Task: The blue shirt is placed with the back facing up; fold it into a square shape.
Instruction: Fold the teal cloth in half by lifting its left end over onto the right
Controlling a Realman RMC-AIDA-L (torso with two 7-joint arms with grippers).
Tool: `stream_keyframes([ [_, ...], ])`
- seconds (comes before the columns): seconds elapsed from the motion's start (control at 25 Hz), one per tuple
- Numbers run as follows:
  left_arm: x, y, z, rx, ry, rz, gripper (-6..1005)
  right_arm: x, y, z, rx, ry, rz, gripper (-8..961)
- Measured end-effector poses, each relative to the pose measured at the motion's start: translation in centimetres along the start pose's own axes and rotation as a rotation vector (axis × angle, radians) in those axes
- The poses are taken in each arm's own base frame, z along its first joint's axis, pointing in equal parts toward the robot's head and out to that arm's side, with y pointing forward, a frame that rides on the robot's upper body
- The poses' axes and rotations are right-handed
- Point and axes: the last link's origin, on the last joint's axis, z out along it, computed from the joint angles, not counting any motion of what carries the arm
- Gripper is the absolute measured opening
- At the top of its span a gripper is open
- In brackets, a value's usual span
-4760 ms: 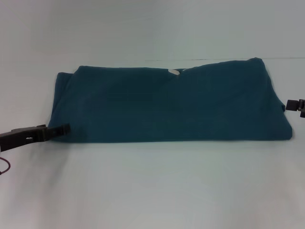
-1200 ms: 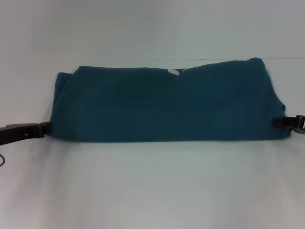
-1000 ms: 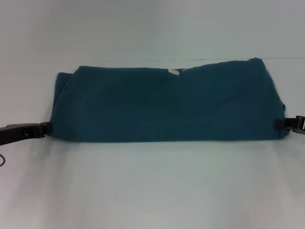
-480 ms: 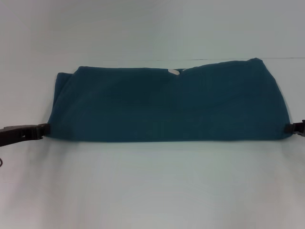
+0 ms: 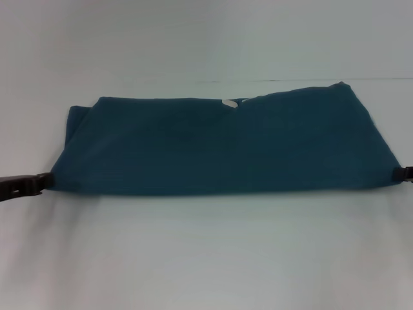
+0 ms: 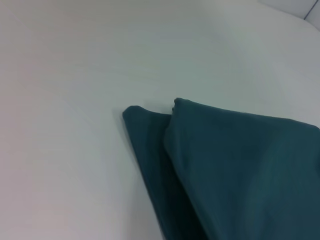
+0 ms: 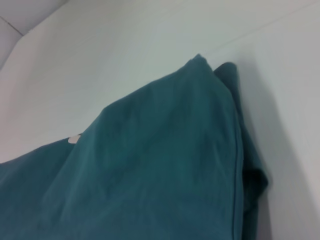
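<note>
1. Since the frame half a second back, the blue shirt (image 5: 226,145) has stretched wider and shifted toward the left of the head view; both grippers have moved outward with its near corners.
2. Counter (image 5: 206,258): pale, bare around the cloth; a thin seam line runs across the upper right. Nothing else lies on it, so nothing stands in the way of another fold.
3. Shirt position: centre of the head view, a long low band running from left edge to right edge. Plain side up; a small pale tag (image 5: 228,102) shows at the top edge near the middle.
4. Progress, judged: already folded lengthwise. The left wrist view shows two stacked layers at the end (image 6: 165,120), and the right wrist view shows the same. The shape is an oblong, not yet a square; at least one crosswise fold remains.
5. Left gripper (image 5: 40,183): lower left, at the shirt's near left corner. Jaws look closed on the cloth corner.
6. Right gripper (image 5: 406,173): at the far right edge, mostly cut off, touching the near right corner. Jaws: closed on the cloth corner.
</note>
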Motion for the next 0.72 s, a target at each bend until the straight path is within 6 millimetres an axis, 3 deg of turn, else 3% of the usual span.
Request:
stream_keyframes([
  [0.48, -1.3, -1.1, -1.3, 0.022, 0.006, -0.043, -1, 0.9, -0.6, -0.8, -0.002, -0.001, 0.029, 43],
  [0.72, -1.2, -0.8, -1.1, 0.007, 0.006, -0.042, -1, 1.1, 0.1, -0.9, -0.059, -0.007, 0.022, 53],
])
